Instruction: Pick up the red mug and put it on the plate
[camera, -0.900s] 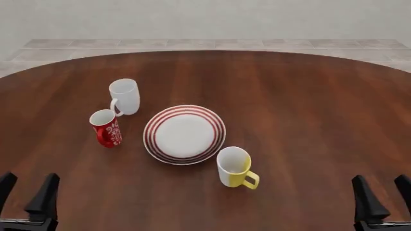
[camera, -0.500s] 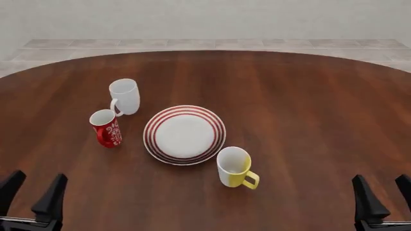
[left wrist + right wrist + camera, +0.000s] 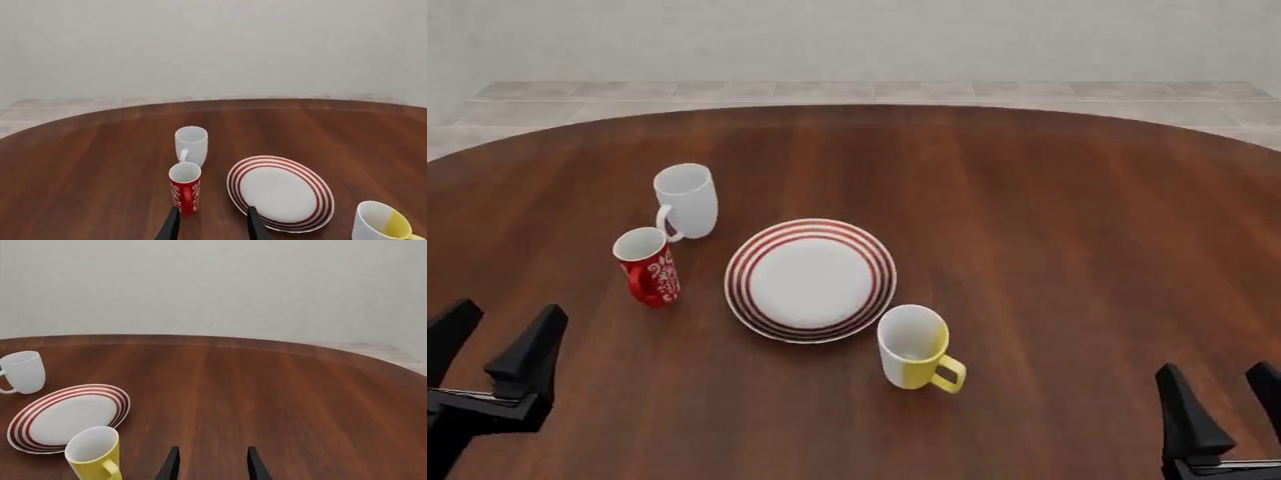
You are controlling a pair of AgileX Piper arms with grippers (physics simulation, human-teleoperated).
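Two grippers sit at the bottom corners of the front view, both with fingers spread and nothing between them. Left gripper [image 3: 491,342] at lower left, above the table [image 3: 1068,230], tips pointing up-frame toward the mugs. In the left wrist view its two dark fingers [image 3: 168,226] frame a gap at the bottom centre of the frame; the red mug's base is just above the left finger, not touched.

Red mug [image 3: 649,266] upright, left of centre, white inside, floral pattern facing the camera. In the left wrist view its handle faces the camera [image 3: 185,188]. It stands on the wood just left of the plate, apart from it.

White mug [image 3: 686,200] just up-frame and right of the red mug, upright, handle toward lower left.

Plate [image 3: 747,250] centre-left, flat, red rings on the rim, bare.

Yellow mug [image 3: 916,349] at the plate's lower right edge, upright, handle to the right; whether it touches the rim I cannot tell.

Right gripper [image 3: 1221,415] at lower right, well apart from everything; its wrist view shows only bare wood between the fingers [image 3: 255,465].
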